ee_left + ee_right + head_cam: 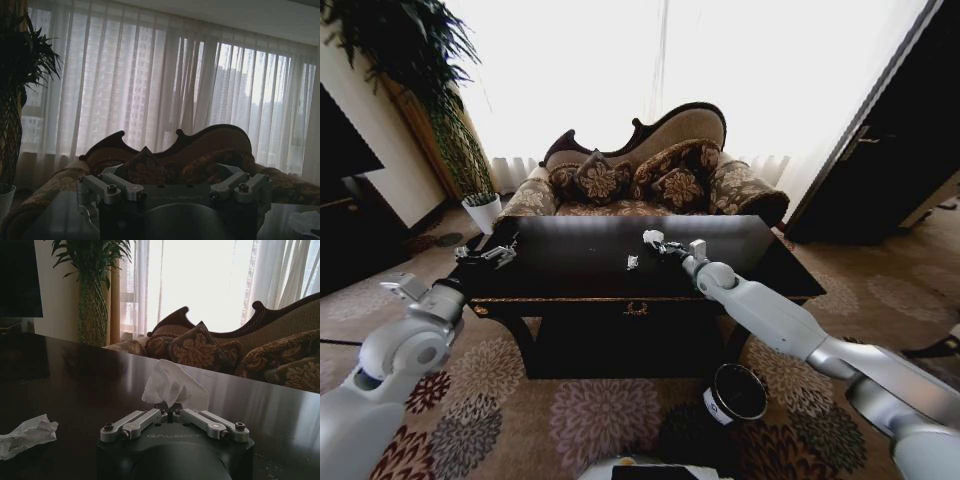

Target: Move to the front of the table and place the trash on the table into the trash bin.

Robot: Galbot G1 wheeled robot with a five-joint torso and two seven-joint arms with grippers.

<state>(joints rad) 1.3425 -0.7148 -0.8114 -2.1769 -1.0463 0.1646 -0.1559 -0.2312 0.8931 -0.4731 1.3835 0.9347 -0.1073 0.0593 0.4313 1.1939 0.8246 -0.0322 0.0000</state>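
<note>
Head view has the right gripper (657, 241) out over the middle of the black table (760, 262), its fingers pinched tight on a white paper wad (651, 236) held just above the top, while a second white scrap (632, 262) lies on the tabletop just beside it. Right wrist view shows the wad (172, 386) clamped between the fingertips and the scrap (27, 435) lying apart on the wood. Left gripper (486, 256) hovers at the table's left end with fingers spread wide, and the bin (735, 394) stands on the carpet in front of the table, below the right arm.
</note>
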